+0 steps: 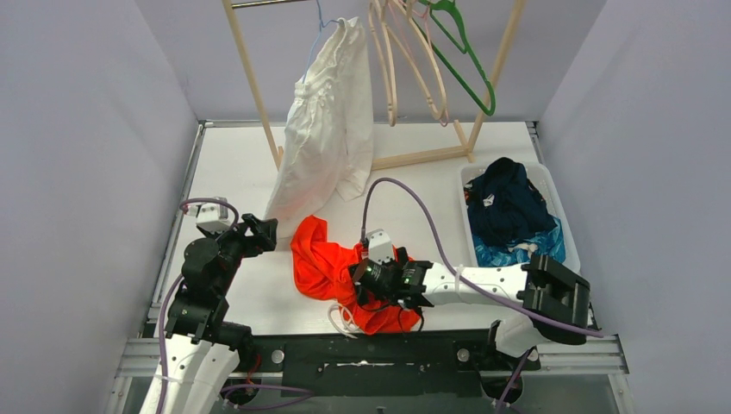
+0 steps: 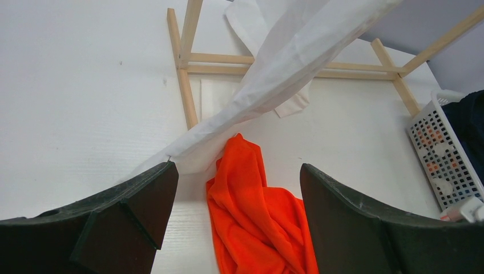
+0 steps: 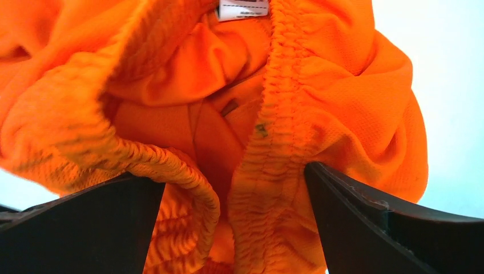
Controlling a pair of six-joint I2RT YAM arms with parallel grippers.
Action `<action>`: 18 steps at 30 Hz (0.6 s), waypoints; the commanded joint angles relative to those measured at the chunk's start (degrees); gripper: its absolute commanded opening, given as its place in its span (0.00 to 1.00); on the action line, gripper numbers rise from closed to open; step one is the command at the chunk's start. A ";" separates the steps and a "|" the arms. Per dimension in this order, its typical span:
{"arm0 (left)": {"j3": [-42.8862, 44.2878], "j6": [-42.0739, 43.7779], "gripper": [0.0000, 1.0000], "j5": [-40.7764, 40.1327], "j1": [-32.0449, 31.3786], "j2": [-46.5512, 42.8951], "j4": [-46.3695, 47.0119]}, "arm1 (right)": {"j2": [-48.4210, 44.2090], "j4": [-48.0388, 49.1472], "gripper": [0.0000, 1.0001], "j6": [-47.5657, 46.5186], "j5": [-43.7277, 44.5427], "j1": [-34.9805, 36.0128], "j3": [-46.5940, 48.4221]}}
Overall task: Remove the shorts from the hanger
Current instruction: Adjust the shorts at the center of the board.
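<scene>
1. White shorts point(image 1: 328, 129): hang full length from a pale blue hanger point(image 1: 321, 24) on the wooden rack point(image 1: 250, 78), far side of the worktop point(image 1: 233, 172). Lower hem trails down to the worktop, left of centre.
2. Orange shorts point(image 1: 321, 259): off the rack, crumpled on the worktop, centre front, just beside the white hem. Waistband elastic and a white label point(image 3: 242, 8) show in the right wrist view. White drawstring point(image 1: 340, 319) lies loose at the near edge.
3. Navy shorts point(image 1: 509, 203): piled in the white basket point(image 1: 562, 226), right side of the worktop.
4. Blue leaf-print shorts point(image 1: 530, 246): same basket, under and in front of the navy pair.
5. Spare hangers: green hanger point(image 1: 470, 60) and several beige hangers point(image 1: 392, 69), on the rack's right half, nothing on them.
6. Left tool point(image 2: 237, 217): fingers spread wide, gripping nothing. It sits well above the worktop and points at the rack base. White hem reaches the tip of one finger; can't tell if it touches.
7. Right tool point(image 3: 234, 188): fingers spread, set down into the orange shorts, the gathered waistband bunched between them and not pinched.
8. Purple cable point(image 1: 405, 194): arcs up over the right arm.
</scene>
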 commanded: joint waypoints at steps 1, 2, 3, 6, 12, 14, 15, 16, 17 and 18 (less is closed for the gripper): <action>0.59 -0.20 0.79 0.60 0.42 0.07 2.64 | 3.12 6.48 0.98 -5.24 -4.68 -2.81 -0.57; 0.55 -0.20 0.79 0.58 0.47 0.09 2.56 | 5.21 4.63 0.98 -5.97 -5.04 -2.69 0.09; 0.59 -0.20 0.79 0.37 0.45 0.15 2.48 | 7.43 2.57 0.98 -5.61 -4.79 -2.37 0.66; 0.63 -0.20 0.79 0.38 0.47 0.29 2.47 | 13.95 -1.19 0.98 -3.27 -3.56 -0.44 0.64; 0.59 -0.20 0.79 0.48 0.80 0.25 2.46 | 17.81 -4.50 0.80 0.82 0.31 0.58 2.57; 0.54 -0.20 0.79 0.50 0.81 0.25 2.54 | 15.39 -1.35 0.61 -0.16 0.37 0.44 2.36; 0.54 -0.20 0.79 0.57 0.80 0.29 2.54 | 13.74 0.38 0.52 -0.99 0.29 0.31 1.79; 0.54 -0.20 0.79 0.58 0.81 0.37 2.58 | 11.57 1.81 0.42 -1.58 0.33 0.04 1.43; 0.54 -0.20 0.79 0.74 0.88 0.42 2.59 | 9.87 2.89 0.34 -2.28 0.56 -0.05 0.95; 0.54 -0.20 0.79 0.84 0.89 0.42 2.63 | 8.22 3.32 0.27 -2.55 1.42 -0.25 0.63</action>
